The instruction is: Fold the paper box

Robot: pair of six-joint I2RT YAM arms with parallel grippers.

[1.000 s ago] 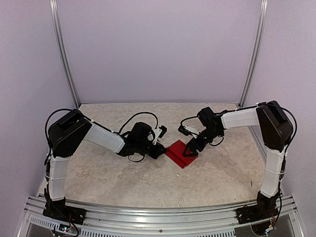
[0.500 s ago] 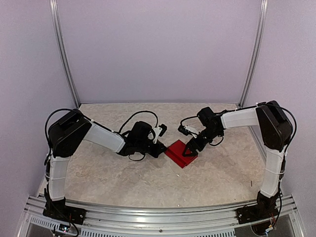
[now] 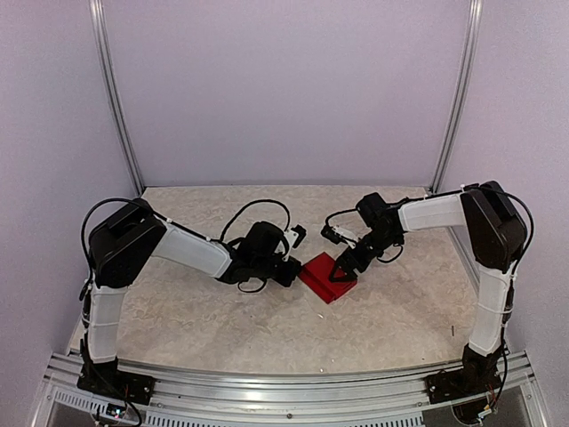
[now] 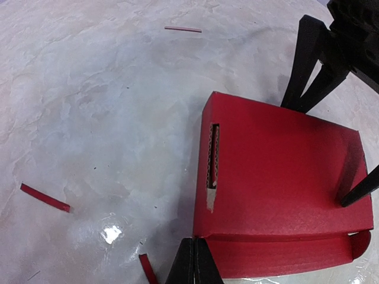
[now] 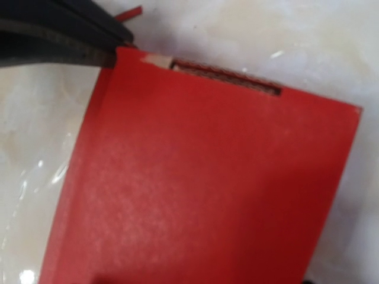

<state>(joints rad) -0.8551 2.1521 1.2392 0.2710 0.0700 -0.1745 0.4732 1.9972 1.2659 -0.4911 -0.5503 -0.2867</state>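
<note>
While the flat, bright red card paper box (image 3: pixel 327 277) lies mid-way across the pale marbled tabletop (image 3: pixel 222 320), the left gripper (image 4: pixel 194 263), jaws pressed together, touches its corner, the right gripper (image 3: pixel 341 270), jaws apart, plants one fingertip on top, and thin red card slivers (image 4: pixel 44 197) lie nearby.

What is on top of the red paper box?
One finger of the open right gripper rests on the paper box; the other drops behind its far edge. Whatever is inside or beneath is covered.

left arm (image 3: pixel 191 251), right arm (image 3: pixel 431 213), white shells, black joints, looped black cables (image 3: pixel 263 203)
</note>
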